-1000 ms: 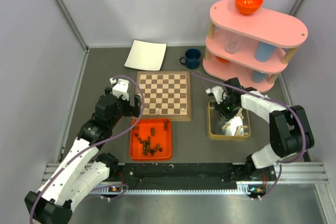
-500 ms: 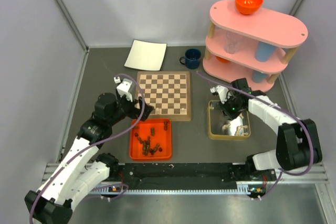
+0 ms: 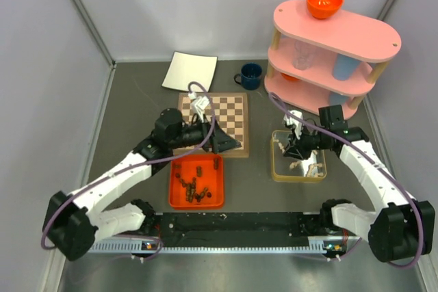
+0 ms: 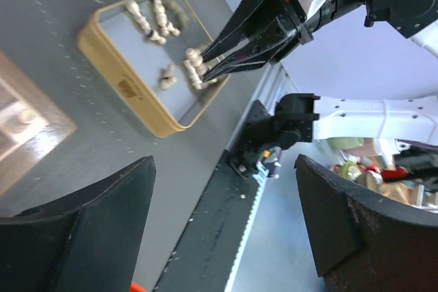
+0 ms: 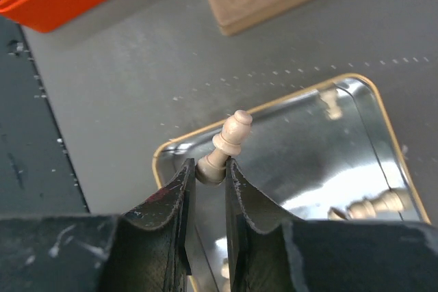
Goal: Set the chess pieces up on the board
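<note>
Grey bench [image 3: 137, 100], board's [image 3: 233, 107] four o'clock: right claw [image 5: 209, 169] pinching tilting pale pawn [image 5: 229, 143] by base, risking slipping; left claw [image 3: 224, 143] standing spread.

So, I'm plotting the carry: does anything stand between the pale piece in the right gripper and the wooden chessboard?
Yes. The right gripper holds the pale beige wooden chess piece over the gold metal tin. The left gripper, open, hovers over the near right corner of the brown-and-cream wooden chessboard, on the direct line.
</note>
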Controlling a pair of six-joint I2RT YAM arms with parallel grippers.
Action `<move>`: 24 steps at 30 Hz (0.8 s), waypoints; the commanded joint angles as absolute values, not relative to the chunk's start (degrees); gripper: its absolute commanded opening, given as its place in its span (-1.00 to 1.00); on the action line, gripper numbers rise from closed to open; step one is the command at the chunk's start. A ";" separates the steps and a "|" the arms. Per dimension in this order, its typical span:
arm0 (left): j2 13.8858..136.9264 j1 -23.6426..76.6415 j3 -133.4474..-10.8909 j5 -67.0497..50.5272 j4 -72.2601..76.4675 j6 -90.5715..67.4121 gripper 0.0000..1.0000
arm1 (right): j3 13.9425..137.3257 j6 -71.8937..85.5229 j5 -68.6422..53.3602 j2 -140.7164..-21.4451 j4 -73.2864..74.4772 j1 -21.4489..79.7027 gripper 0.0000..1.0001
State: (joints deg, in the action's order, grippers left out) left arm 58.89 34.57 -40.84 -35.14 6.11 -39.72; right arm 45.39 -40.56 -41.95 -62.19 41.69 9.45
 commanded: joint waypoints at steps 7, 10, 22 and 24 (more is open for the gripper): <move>81.80 43.41 -55.97 -32.08 12.40 -53.35 0.57 | 46.58 -46.58 -56.25 -59.24 46.49 9.32 -0.77; 86.81 45.44 -61.42 -30.76 10.99 -54.23 0.52 | 46.58 -46.84 -56.43 -58.98 46.41 9.32 -0.76; 98.43 48.60 -69.60 -34.36 3.69 -52.12 0.19 | 46.76 -47.20 -56.42 -58.36 46.49 9.32 -0.76; 99.22 48.96 -70.05 -35.32 3.69 -51.94 0.14 | 46.76 -47.11 -56.43 -58.27 46.41 9.40 -0.76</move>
State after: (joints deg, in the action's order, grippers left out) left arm 98.24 48.31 -66.92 -32.86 3.60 -52.73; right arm 45.39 -45.52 -54.06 -59.64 46.35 9.45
